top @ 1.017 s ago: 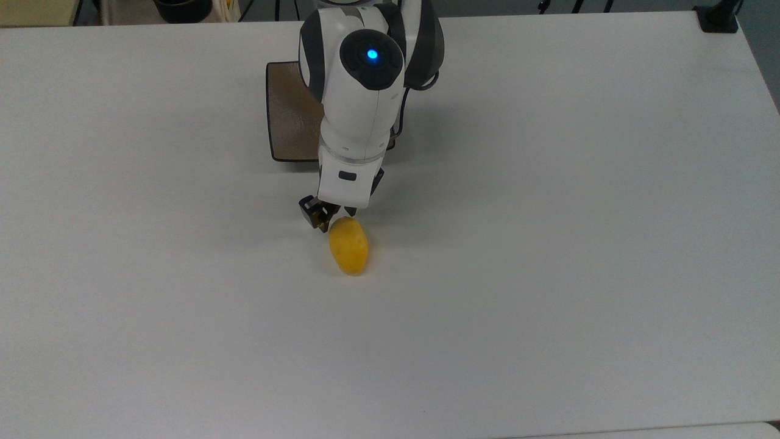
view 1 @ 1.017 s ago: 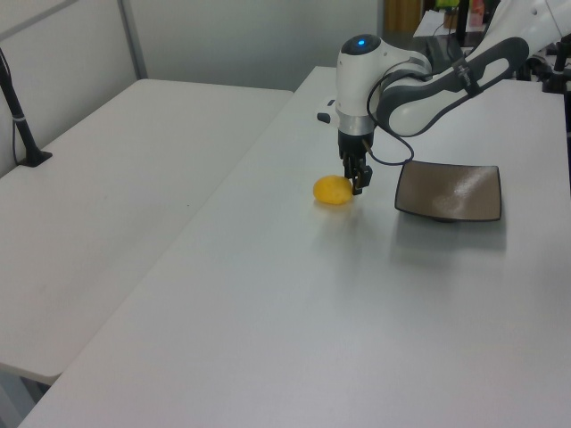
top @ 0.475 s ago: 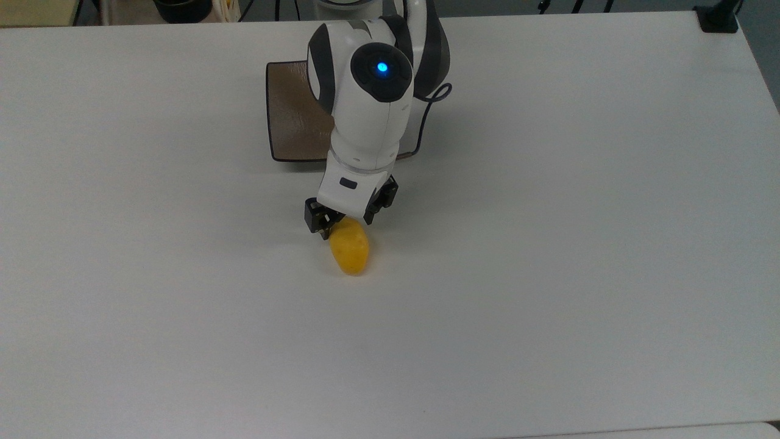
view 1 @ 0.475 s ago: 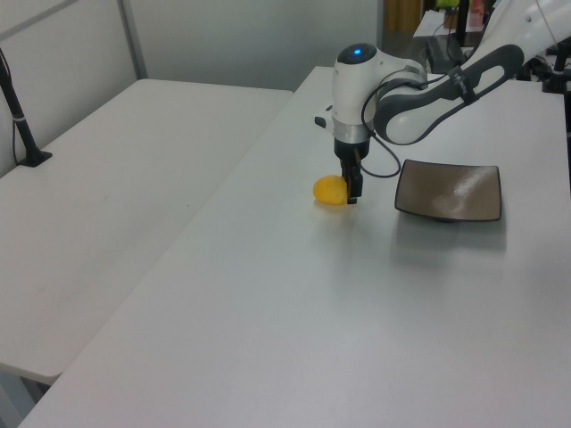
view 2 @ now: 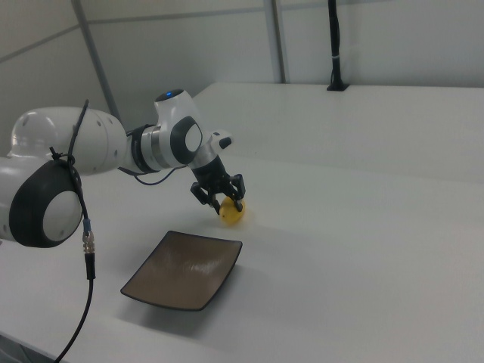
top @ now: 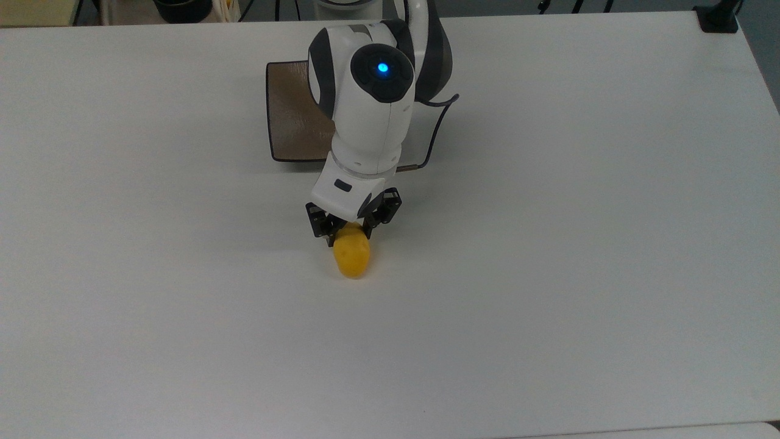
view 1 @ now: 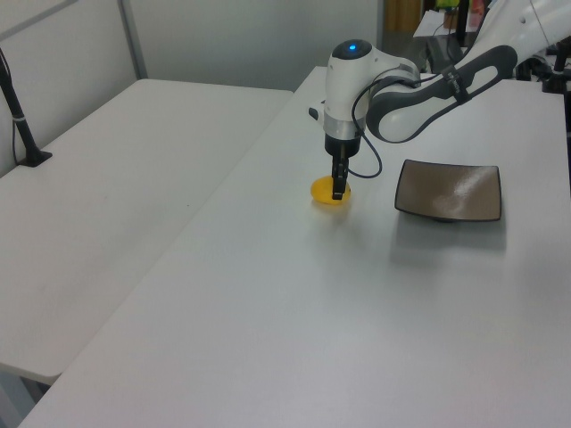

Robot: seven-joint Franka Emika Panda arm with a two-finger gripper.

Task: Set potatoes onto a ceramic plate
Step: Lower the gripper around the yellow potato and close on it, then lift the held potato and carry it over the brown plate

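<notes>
Fingers (top: 351, 227) pinch one end of the potato (top: 352, 255) on the table (top: 548, 274); gripping so off-centre could squirt it away from the plate (top: 292, 122).

white table (top: 579, 244) | 2nd table (view 1: 107, 178) alongside | black post (view 1: 18, 116)

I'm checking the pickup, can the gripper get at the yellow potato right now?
Probably yes. The gripper has its fingers closed on the near end of the potato on the bare table.
</notes>
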